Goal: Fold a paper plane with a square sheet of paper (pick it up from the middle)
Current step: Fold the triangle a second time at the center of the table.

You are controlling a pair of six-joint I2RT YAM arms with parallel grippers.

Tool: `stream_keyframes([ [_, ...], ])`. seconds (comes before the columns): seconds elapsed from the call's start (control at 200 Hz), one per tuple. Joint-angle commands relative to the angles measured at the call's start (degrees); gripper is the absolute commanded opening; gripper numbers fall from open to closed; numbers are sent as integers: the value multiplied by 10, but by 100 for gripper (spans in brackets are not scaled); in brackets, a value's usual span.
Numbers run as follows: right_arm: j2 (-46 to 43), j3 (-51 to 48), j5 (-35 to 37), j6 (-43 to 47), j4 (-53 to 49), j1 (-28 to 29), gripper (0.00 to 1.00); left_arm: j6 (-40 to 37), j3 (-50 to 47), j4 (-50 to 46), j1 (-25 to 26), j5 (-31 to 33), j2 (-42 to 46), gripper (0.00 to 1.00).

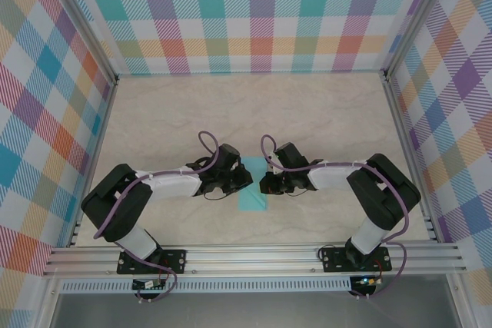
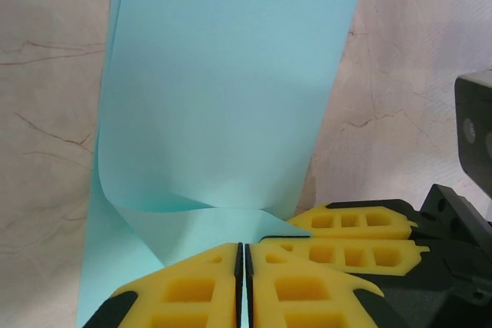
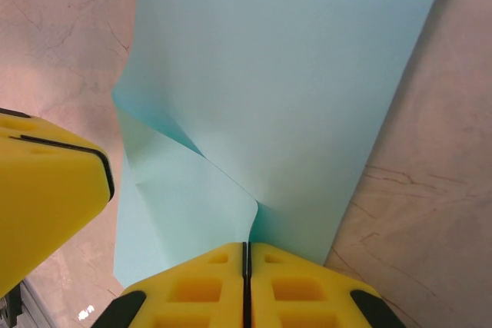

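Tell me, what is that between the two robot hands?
A thin light-teal sheet of paper lies in the gap between the left hand and the right hand, seen from the top camera; the right hand pinches it.

The table (image 1: 254,113) has a pale cream, marble-veined top. The square sheet of paper (image 1: 251,199) lies on it at the near middle as a narrow folded strip, its upper layer curling up off the surface.
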State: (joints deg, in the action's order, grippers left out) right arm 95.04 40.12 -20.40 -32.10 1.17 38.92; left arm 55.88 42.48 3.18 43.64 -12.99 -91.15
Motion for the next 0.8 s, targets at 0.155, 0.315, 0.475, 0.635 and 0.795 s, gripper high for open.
stream_keyframes([
  [0.155,12,8,9,7,-18,-3,9,-7,3,12,10,-5,-21,11],
  [0.315,14,8,11,9,-21,-3,9,-5,2,30,10,-6,-36,11],
  [0.475,14,6,10,9,-22,-3,10,-6,5,27,9,-5,-55,10],
  [0.635,6,10,11,5,-27,-3,14,7,-5,23,12,-4,-71,8],
  [0.795,-20,21,21,-2,-57,-3,21,4,-12,11,17,6,-72,8],
])
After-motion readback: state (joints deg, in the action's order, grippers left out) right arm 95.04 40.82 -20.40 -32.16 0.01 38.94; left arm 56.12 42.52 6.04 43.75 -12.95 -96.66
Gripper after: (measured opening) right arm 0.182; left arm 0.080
